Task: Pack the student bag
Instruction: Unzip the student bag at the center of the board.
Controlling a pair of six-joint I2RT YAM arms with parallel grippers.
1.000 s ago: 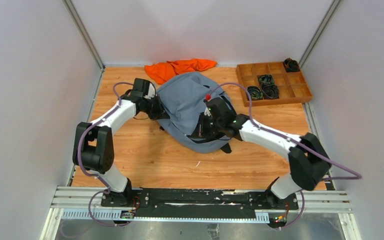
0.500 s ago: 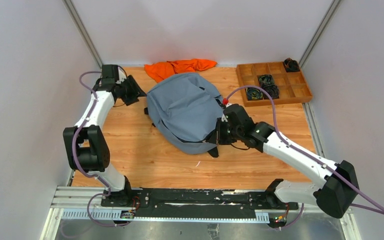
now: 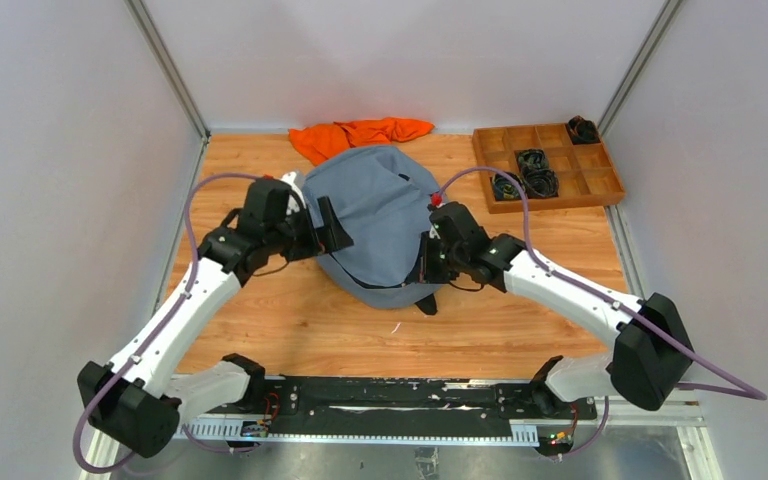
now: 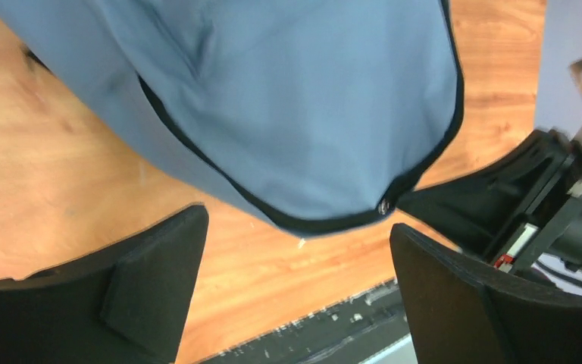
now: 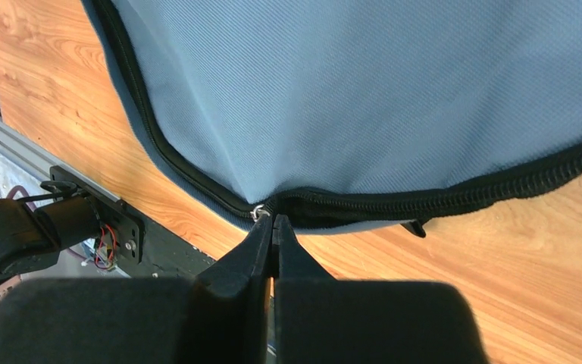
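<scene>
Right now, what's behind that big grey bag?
An orange cloth lies behind the student bag. The bag covers its near edge, so its full extent is hidden.

bag (image 3: 375,205): grey-blue, plain fine weave
zipper (image 5: 439,199): black, small silver pull
cloth (image 3: 355,135): orange, plain
table (image 3: 290,320): orange-brown wood grain
tray (image 3: 610,187): brown wood
arms (image 3: 550,285): white, black joints
cables (image 3: 730,390): purple

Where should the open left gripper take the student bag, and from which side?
Probably the black-piped rim of the student bag, approached from the robot's left, where the left gripper stands open. That seam is a thin edge jaws can straddle; the broad panel is smooth, offering nothing to pinch.
</scene>
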